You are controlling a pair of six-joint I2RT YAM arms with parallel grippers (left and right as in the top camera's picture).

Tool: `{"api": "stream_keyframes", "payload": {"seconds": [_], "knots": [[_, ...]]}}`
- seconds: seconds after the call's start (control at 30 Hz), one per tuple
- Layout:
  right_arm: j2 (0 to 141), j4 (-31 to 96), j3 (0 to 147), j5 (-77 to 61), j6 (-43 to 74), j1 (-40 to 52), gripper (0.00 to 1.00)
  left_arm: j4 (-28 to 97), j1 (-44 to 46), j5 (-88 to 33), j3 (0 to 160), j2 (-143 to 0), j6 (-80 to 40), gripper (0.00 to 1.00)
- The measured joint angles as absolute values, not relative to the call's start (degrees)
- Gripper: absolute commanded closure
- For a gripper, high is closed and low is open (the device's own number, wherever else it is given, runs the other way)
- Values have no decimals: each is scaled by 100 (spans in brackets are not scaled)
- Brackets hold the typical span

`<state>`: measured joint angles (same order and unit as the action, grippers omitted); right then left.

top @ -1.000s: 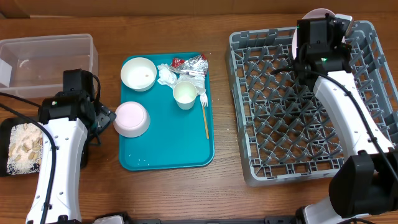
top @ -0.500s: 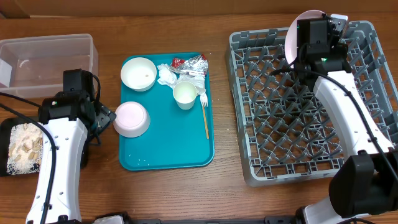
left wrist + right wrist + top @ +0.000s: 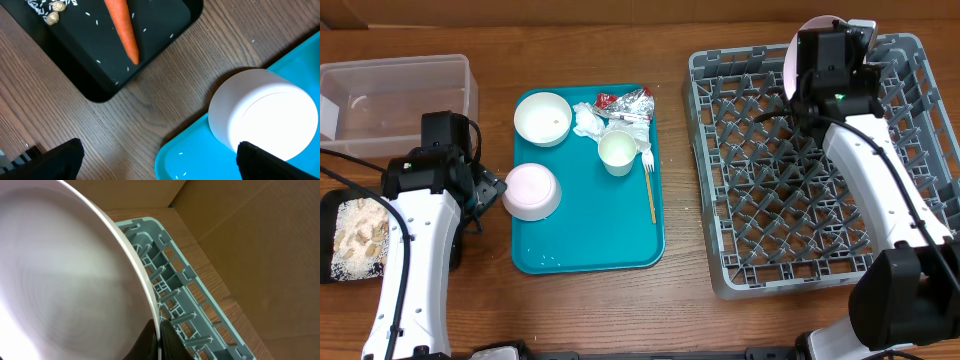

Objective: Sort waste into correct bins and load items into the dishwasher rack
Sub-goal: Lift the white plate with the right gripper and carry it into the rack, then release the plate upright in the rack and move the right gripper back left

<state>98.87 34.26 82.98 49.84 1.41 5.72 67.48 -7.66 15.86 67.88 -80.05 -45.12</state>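
Nearest, the left gripper (image 3: 160,167) hangs wide open and empty, between the black tray (image 3: 155,45) and an upturned white bowl (image 3: 260,115). The carrot (image 3: 122,30) and beige food bits (image 3: 355,235) already lie in that tray. On the teal tray (image 3: 590,250) the fork (image 3: 650,190), cup (image 3: 617,152), second bowl (image 3: 542,118), napkins (image 3: 588,120) and foil wrapper (image 3: 630,102) wait unsorted; the clear tub (image 3: 395,62) holds none of them. Farthest, the right gripper (image 3: 157,335) pinches the white plate (image 3: 60,280) by its rim, on edge at the far side of the dishwasher rack (image 3: 700,170). Whether it is seated I cannot tell. Most work remains.
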Motion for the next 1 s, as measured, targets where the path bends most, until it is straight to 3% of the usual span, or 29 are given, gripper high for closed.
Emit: {"api": "stream_keyframes", "payload": {"seconds": [0.2,0.33,0.37,0.4,0.43,0.47,0.77,1.0], "knots": [[9887,3415,8001,4989,117,683,95,6751,-766,1586,6788,-8005,-4512,0],[9887,3411,7990,4995,86,718,81,6751,-766,1586,6788,-8005,-4512,0],[9887,3415,7990,4991,80,731,73,6751,-766,1586,6788,-8005,-4512,0],[9887,3422,7988,4989,78,753,48,6748,-766,1586,6788,-8005,-4512,0],[9887,3424,7988,4991,73,786,16,6748,-766,1586,6788,-8005,-4512,0],[9887,3415,7988,4991,106,816,3,6751,-766,1586,6788,-8005,-4512,0],[9732,4053,8173,4735,534,1514,0,6751,-766,1588,6785,-8005,-4512,0],[9063,4783,8831,1997,1052,1570,0,6748,-766,1586,6785,-8005,-4512,0]]}}
